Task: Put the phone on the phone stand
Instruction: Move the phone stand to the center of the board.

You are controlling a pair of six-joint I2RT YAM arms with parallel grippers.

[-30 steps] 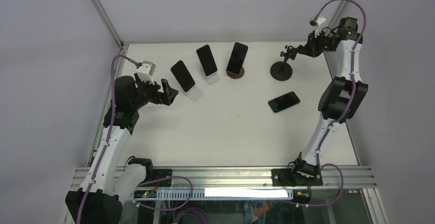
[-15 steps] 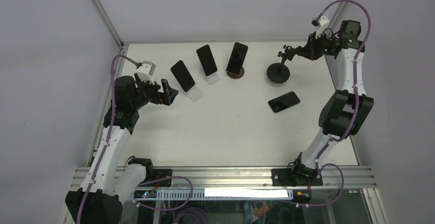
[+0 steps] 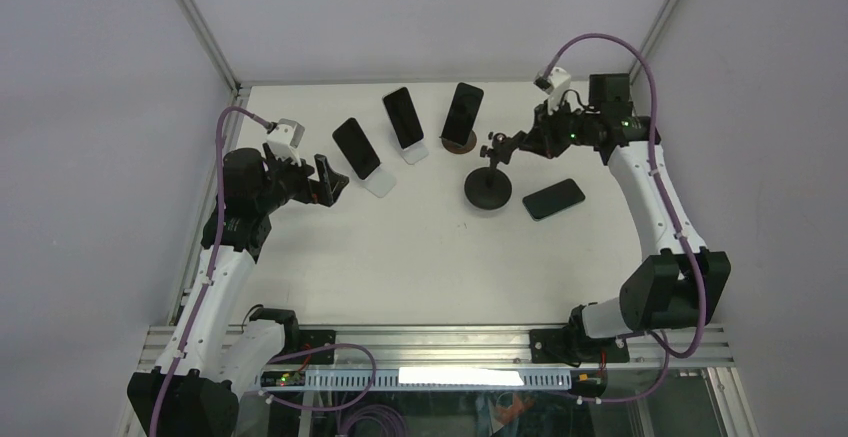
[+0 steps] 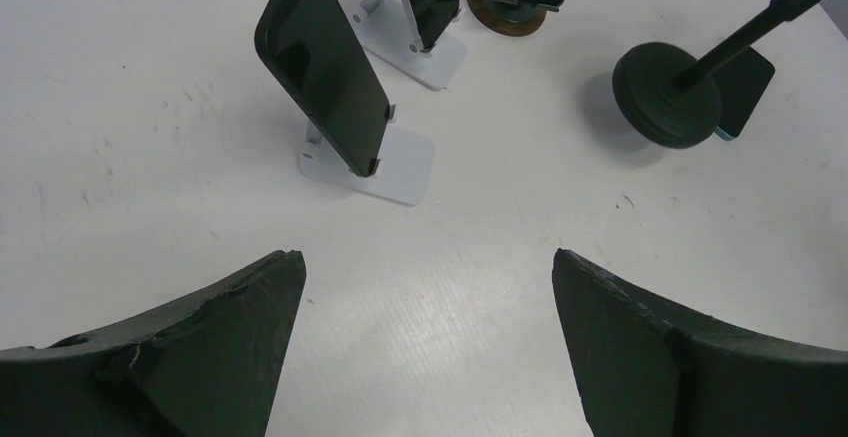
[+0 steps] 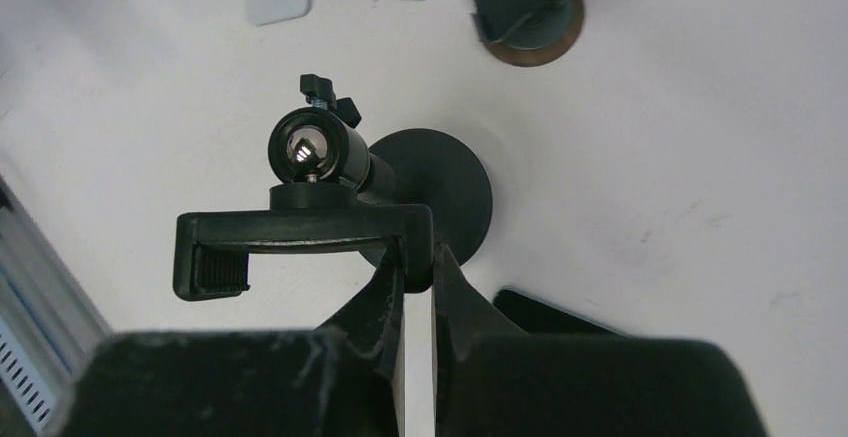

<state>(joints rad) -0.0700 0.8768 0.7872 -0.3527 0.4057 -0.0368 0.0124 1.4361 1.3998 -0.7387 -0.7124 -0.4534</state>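
**Top view.** A dark phone point(image 3: 553, 199) is seen lying flat on the white worktop point(image 3: 400, 267), toward the right side. A black stand point(image 3: 488, 188) with a round foot and a thin leaning pole is set just left of the phone. The top of the stand is gripped by the right fingers point(image 3: 522, 144), which are shut tight on it. The right arm is stretched far out from its base and bent over to the left at the top. The left arm is raised on the left side. The left fingers point(image 3: 325, 179) are held apart with nothing in them, near one of the other phones point(image 3: 356, 147). Three such phones are propped on holders point(image 3: 381, 185) at the back. It cannot be told if the round foot is touching the worktop.

**Left wrist view.** The left fingers are seen wide apart at the bottom corners, above bare worktop. The stand's foot is seen at the upper right. Its pole is cut off by the edge. Part of the phone is hidden behind the foot.

**Right wrist view.** The flat clamp bar at the top of the stand is pinched at one end by the right fingers. A shiny ball is seen above the bar, and the round foot to the right of the ball. Only one corner of the phone is seen; the rest is hidden behind the fingers.
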